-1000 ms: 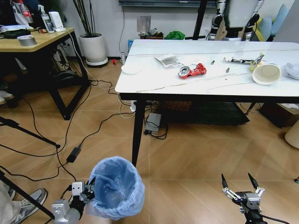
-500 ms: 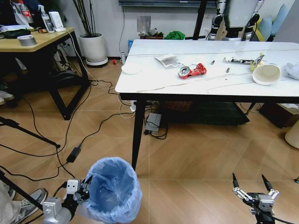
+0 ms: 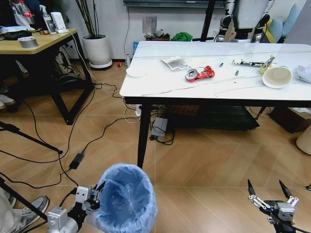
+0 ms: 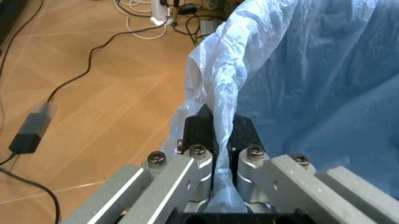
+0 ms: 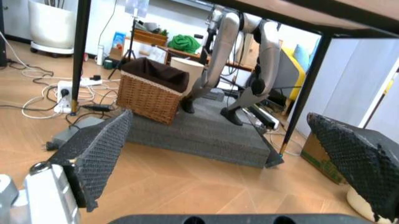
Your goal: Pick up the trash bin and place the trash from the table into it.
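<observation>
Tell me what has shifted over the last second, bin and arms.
The left gripper, clamped on the rim of the small round bin lined with a crinkled light blue bag, carried it slightly rightward and lower in the head view. The open right gripper drifted right. The white marble-look table and its litter stayed put.

Wooden floor (image 3: pixel 204 160) strewn with cables (image 3: pixel 73 141), wooden desk (image 3: pixel 36 43) left.

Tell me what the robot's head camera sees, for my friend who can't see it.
The left claw is shut on the rim of the trash bin, lined with a blue bag, above a wooden floor. The right claw hangs open nearby. Beyond, the table holds a red can and a paper cup.
</observation>
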